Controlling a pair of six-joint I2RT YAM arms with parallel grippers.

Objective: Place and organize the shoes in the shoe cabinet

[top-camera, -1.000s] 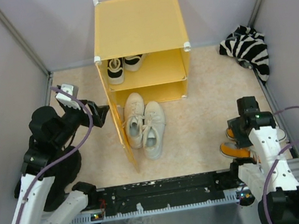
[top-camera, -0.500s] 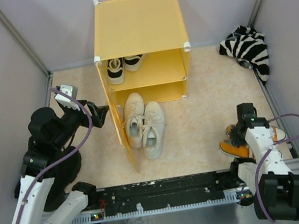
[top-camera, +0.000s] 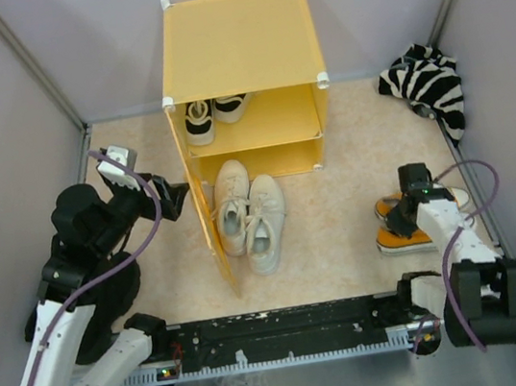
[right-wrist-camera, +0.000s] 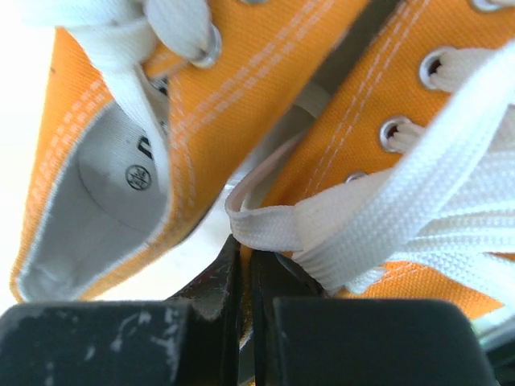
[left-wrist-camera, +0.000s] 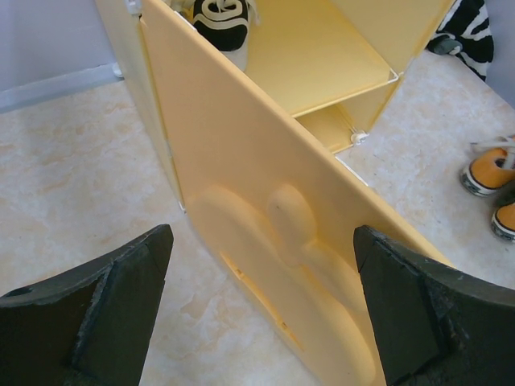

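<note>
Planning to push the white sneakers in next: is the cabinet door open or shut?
Open. The door stands out toward the arms from the left front edge of the cabinet; black shoes show on its upper shelf.

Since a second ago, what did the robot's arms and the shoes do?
The right pincer dropped between the orange shoes and snapped shut; it pinches some of their fabric. The shoes slid a little away from the robot's base. The left pincer, open at the cabinet door, the white shoes and the black shoes stayed put.
</note>
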